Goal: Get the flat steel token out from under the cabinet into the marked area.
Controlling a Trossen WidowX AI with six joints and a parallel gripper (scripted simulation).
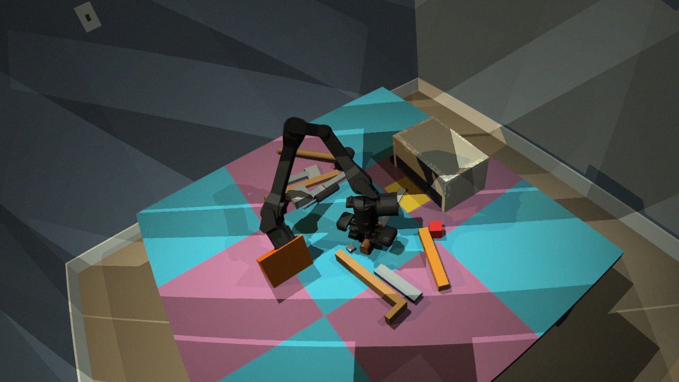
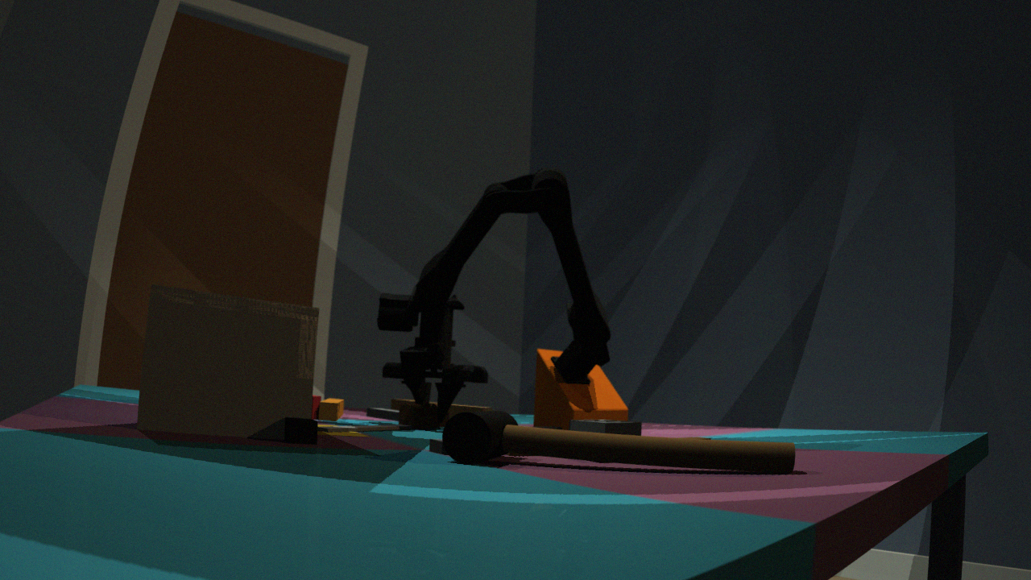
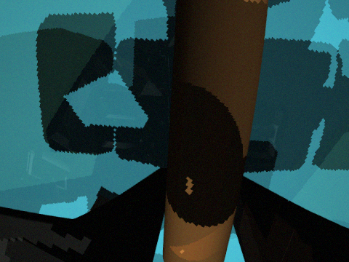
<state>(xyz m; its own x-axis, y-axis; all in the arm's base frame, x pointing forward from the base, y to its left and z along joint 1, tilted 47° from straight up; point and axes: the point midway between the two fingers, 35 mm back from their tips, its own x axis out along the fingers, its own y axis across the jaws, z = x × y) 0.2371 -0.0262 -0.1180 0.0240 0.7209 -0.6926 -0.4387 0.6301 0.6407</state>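
- Since the gripper (image 1: 367, 239) (image 2: 434, 418) (image 3: 197, 179) is pinching the wooden handle of a scraper (image 1: 365, 246) (image 2: 364, 428) (image 3: 214, 54), the step looks like lining up its blade, pointing toward one o'clock, for a reach under the cabinet.
- Left to right from the gripper, seen from above: one orange block (image 1: 285, 263) (image 2: 609, 393) at nine o'clock; one mallet (image 1: 308, 154) (image 2: 648, 447) at eleven, with an overlapping pile I cannot count just below.
- Next, one small grey block (image 1: 350, 248) at eight; one L-shaped stick (image 1: 370, 280) (image 2: 468, 410) at six; one grey bar (image 1: 398, 283) (image 2: 382, 412) at five.
- One yellow area (image 1: 412, 202) (image 2: 350, 434), between one and two o'clock; reach across it with the blade low and level, hook beyond the token if possible, and draw back slowly.
- Farther right, one orange bar (image 1: 433, 259) (image 2: 331, 409) at four, one red cube (image 1: 435, 228) (image 2: 316, 407) at three.
- One cabinet (image 1: 427, 142) (image 2: 223, 360), toward two; its slots show no token, presumably still underneath.
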